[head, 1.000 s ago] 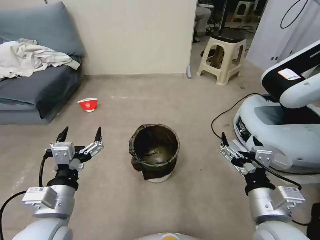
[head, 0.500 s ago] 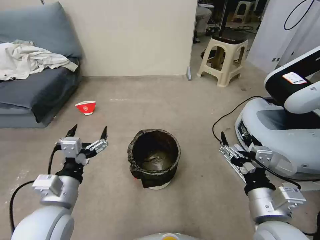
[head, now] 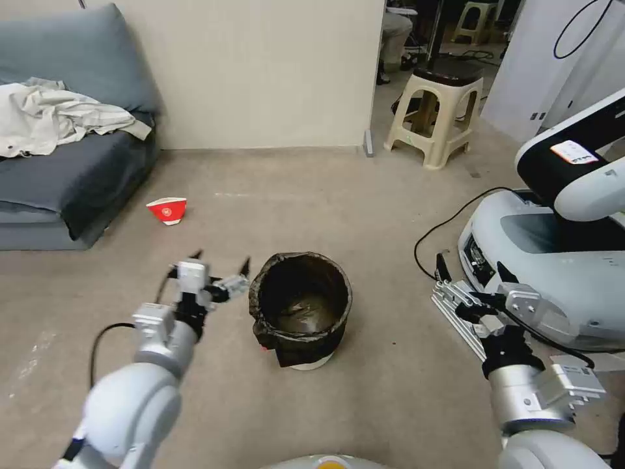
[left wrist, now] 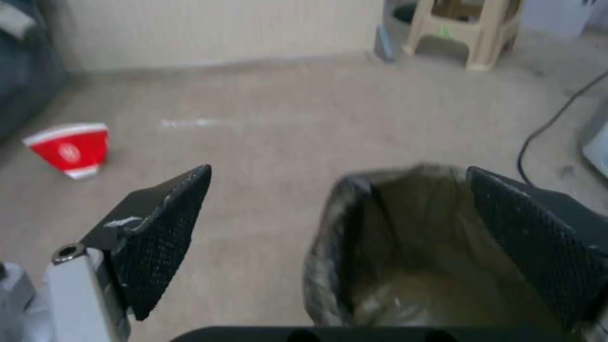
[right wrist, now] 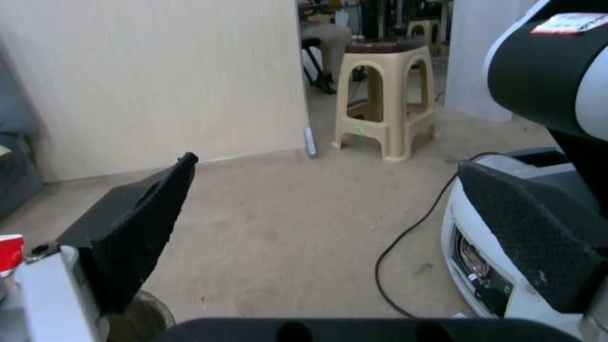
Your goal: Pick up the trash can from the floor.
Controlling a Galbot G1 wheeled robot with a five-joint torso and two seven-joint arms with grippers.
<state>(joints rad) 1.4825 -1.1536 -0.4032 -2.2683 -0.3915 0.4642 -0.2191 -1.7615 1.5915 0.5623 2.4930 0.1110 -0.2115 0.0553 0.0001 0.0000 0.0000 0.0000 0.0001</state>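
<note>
1. The trash can stands upright on the floor, in front of the robot and between its two arms; its dark bag liner is folded over the rim
2. The left hand is open, fingers spread, just beside the can's left rim. In the left wrist view one finger lines up over the can's mouth and the other finger lies outside the wall, so the jaws look set to straddle the rim
3. The right hand is open too, well apart from the can on the right, near a white machine base and its black cable
4. Risk: the liner is loose and crinkly, so a pinch may catch bag alone and the can could slip out when lifted
5. Risk: the can looks light; a sideways nudge from the outer finger could tip or slide it before the jaws close
6. Risk: a one-sided rim grip may let the can swing and tilt
7. A red-and-white cup lies well clear, toward the sofa
</note>
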